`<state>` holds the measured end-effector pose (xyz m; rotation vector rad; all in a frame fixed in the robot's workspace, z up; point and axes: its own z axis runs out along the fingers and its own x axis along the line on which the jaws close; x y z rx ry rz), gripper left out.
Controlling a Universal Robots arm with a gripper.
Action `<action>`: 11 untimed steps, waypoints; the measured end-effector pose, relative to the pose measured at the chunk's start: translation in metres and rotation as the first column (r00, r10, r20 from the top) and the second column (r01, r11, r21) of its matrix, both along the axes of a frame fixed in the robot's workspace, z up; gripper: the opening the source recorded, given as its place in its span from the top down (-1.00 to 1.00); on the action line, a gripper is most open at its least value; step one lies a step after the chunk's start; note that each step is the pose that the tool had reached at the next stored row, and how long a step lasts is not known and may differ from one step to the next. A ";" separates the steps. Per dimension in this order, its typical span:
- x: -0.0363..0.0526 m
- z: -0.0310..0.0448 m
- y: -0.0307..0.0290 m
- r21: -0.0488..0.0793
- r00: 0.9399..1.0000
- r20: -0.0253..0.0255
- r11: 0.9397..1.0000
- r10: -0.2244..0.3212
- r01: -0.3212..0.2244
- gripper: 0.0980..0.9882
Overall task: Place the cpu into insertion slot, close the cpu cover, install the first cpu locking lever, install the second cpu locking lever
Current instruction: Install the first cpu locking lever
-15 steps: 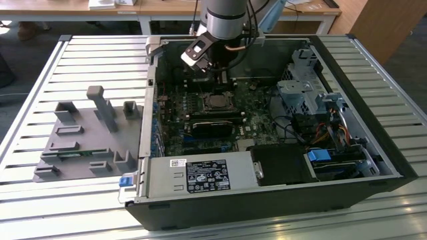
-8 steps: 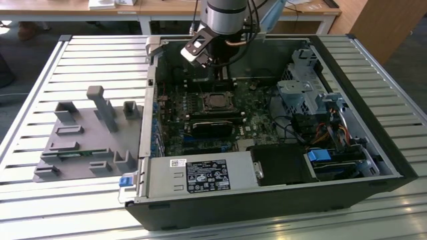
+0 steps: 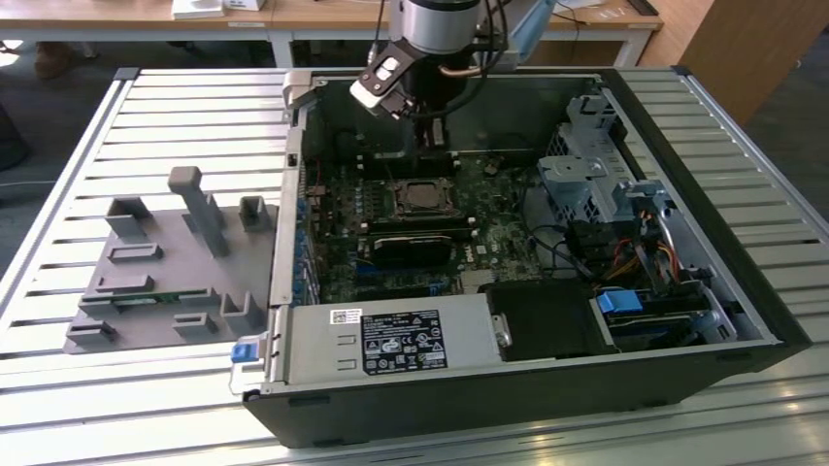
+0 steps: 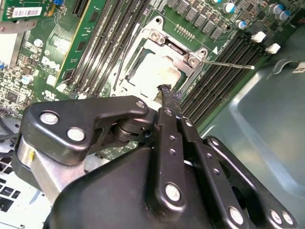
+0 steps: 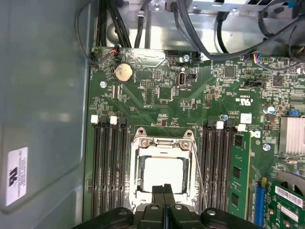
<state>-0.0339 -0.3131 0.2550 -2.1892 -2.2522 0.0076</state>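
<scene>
Black fingers of the gripper (image 5: 164, 193) are pressed together with no gap and nothing between them. Their tip hangs over one edge of the chip (image 5: 163, 172); whether it touches the metal cannot be told.

The chip lies flat in the socket (image 3: 420, 198), its pale silvery top showing through the cut-out of the cover (image 5: 137, 171). The cover lies down over the chip as a thin silvery frame, with two screws along one side. A thin metal rod (image 5: 199, 167) starts at a corner of the cover and slants away from its edge toward the memory slots (image 5: 217, 162). In the second wrist view the rod's free end reaches out over those slots.

Beyond the socket the green board (image 5: 157, 102) carries a round button battery (image 5: 123, 72), and black cables (image 5: 190, 28) run past its far edge.

In the exterior view the arm reaches down into the open case (image 3: 739, 311), which lies on a slatted metal table (image 3: 169, 116). A grey holder block (image 3: 155, 282) rests on the table at the exterior view's left of the case.
</scene>
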 end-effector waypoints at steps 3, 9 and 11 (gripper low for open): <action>0.0000 0.0044 0.0000 0.000 1.000 0.000 1.000 0.000 0.000 0.98; 0.0000 0.0127 0.0001 0.000 1.000 0.000 1.000 0.000 0.000 0.98; 0.0000 0.0162 0.0001 0.000 1.000 0.000 1.000 0.000 0.000 0.98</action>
